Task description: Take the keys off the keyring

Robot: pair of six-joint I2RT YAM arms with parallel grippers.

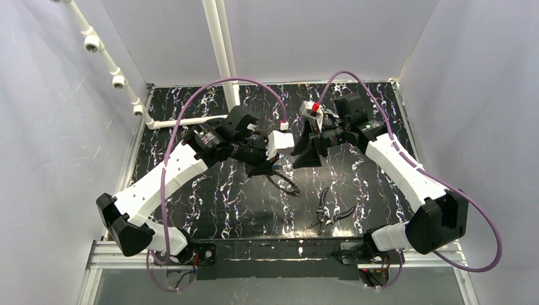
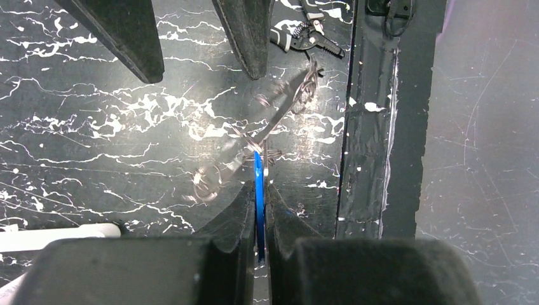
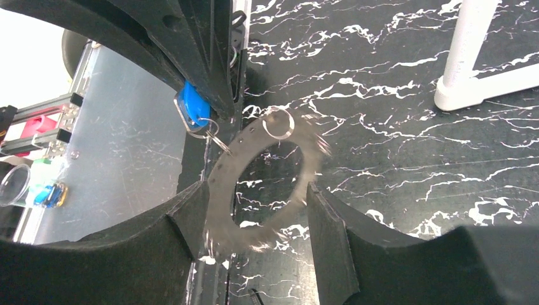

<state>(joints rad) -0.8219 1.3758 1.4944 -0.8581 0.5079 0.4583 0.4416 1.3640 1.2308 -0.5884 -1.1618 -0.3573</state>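
My left gripper [image 2: 257, 185] is shut on the blue head of the key [image 2: 257, 171], held edge-on above the table. In the right wrist view the blue key [image 3: 191, 109] sticks out of the left gripper's dark fingers [image 3: 197, 51]. A small wire loop links it to the keyring [image 3: 219, 184], a big flat silvery ring that is blurred. The keyring [image 2: 279, 117] hangs beyond the spread fingers of my right gripper [image 3: 257, 187], which stands open. Seen from above, the left gripper [image 1: 273, 166] and right gripper [image 1: 304, 155] meet over the table's middle.
Dark-handled pliers [image 1: 328, 210] lie on the black marbled table near the front, right of centre. The keyring hangs just below the grippers. A white pipe frame [image 1: 219, 51] stands at the back left. The table's front edge [image 2: 372, 127] is close by.
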